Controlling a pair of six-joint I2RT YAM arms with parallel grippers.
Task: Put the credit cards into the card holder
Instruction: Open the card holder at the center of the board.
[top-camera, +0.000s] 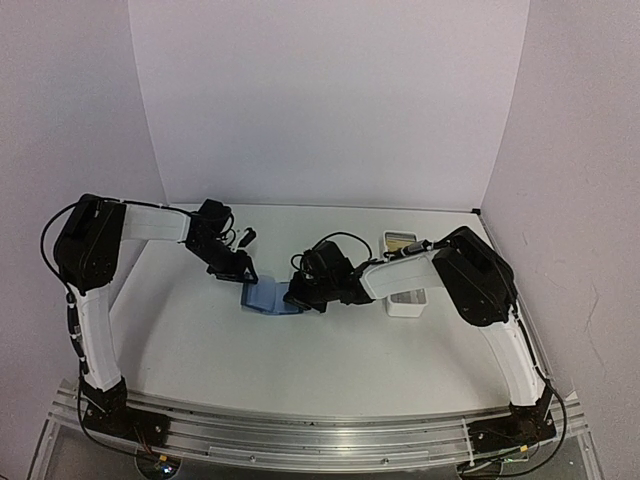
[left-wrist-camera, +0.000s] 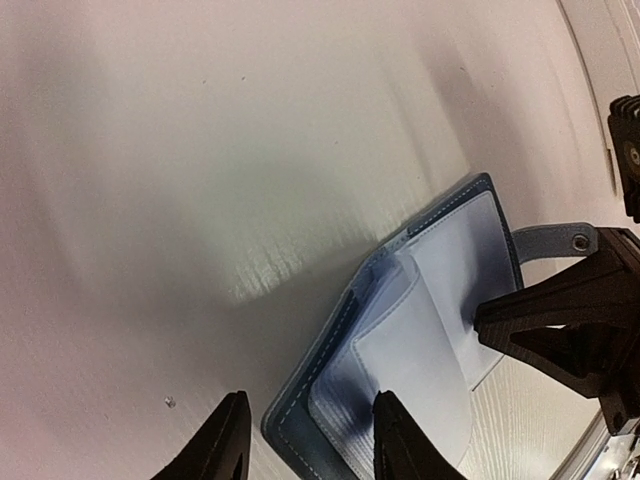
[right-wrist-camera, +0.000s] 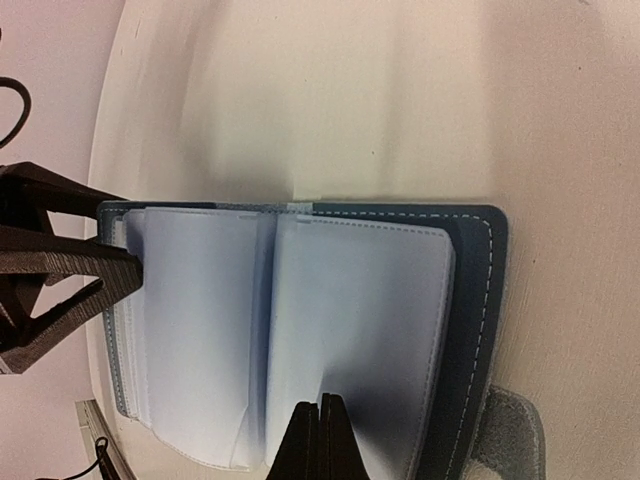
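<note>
The blue card holder (top-camera: 265, 298) lies open on the table, its pale blue inner sleeves facing up (right-wrist-camera: 350, 310). Its snap tab (left-wrist-camera: 560, 240) sticks out at one edge. My left gripper (left-wrist-camera: 312, 445) is open and straddles a corner of the holder (left-wrist-camera: 420, 330), with one finger on the table beside it and the other over the sleeves. My right gripper (right-wrist-camera: 320, 415) is shut, with its tips on the right-hand sleeve. A tan card (top-camera: 400, 240) lies at the far end of the white tray. No card shows in either gripper. The pale cards are in the near end of the tray.
The long white tray (top-camera: 406, 300) stands right of the holder, under the right arm's forearm. White walls close in the table at the back and both sides. My two grippers (top-camera: 243, 272) (top-camera: 298, 298) are close together over the holder.
</note>
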